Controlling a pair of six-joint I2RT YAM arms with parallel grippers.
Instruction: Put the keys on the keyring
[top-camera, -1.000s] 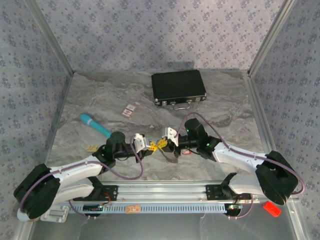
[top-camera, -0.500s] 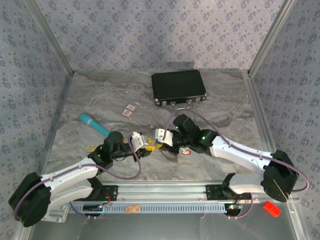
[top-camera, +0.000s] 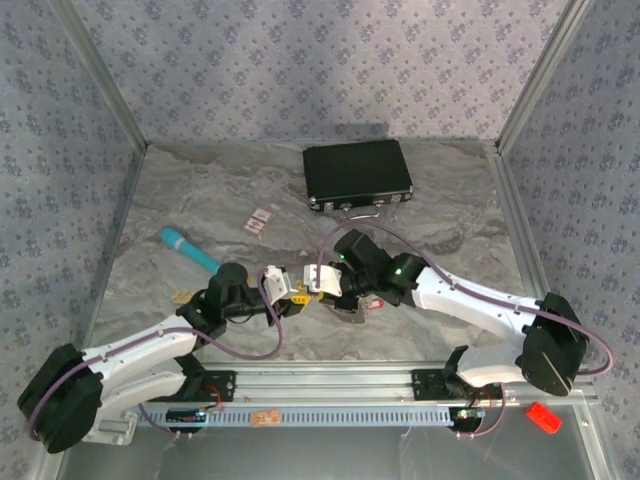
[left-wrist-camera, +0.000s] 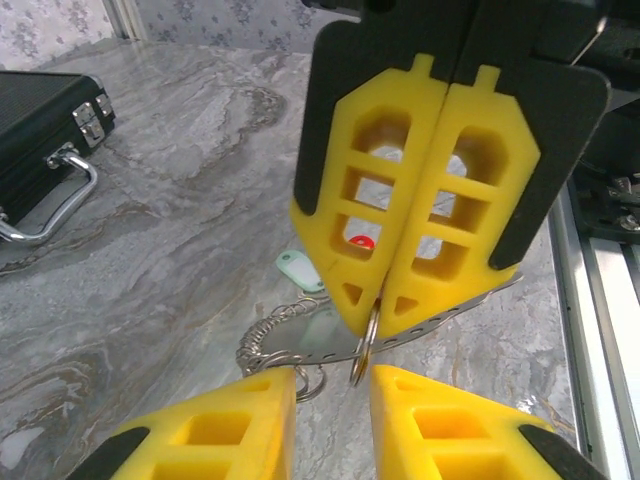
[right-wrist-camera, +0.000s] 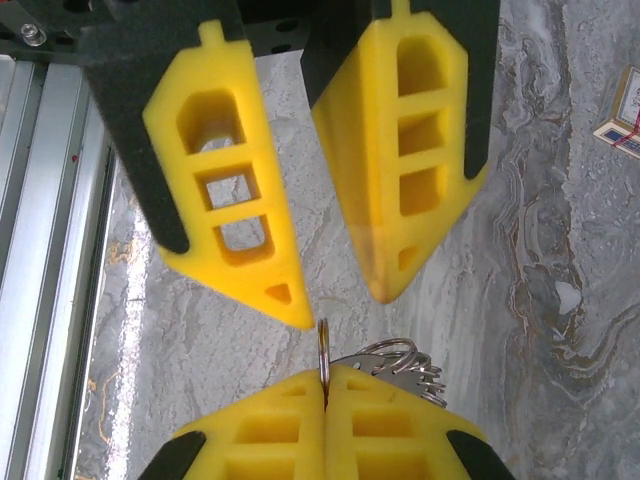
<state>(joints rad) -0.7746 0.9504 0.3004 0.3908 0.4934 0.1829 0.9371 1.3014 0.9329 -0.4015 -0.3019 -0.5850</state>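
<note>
I'm looking at a grey marbled bench (top-camera: 450, 230). A black case (top-camera: 357, 176) lies on it at upper centre, with small cards (top-camera: 260, 221) to its lower left. A teal stick (top-camera: 190, 250) lies at mid-left, with yellow keys (top-camera: 183, 297) just below it.

Top cam: high, behind the arm bases, looks down and forward over the whole table (top-camera: 200, 190), far off. Left wrist cam: very close, looks along left gripper (left-wrist-camera: 333, 420) straight at right gripper (left-wrist-camera: 375, 310), case (left-wrist-camera: 40, 110) beyond, to its left. Right wrist cam: equally close, faces back at left gripper. Wrist views oppose each other and share the keyring (right-wrist-camera: 323, 345) between tips.
</note>
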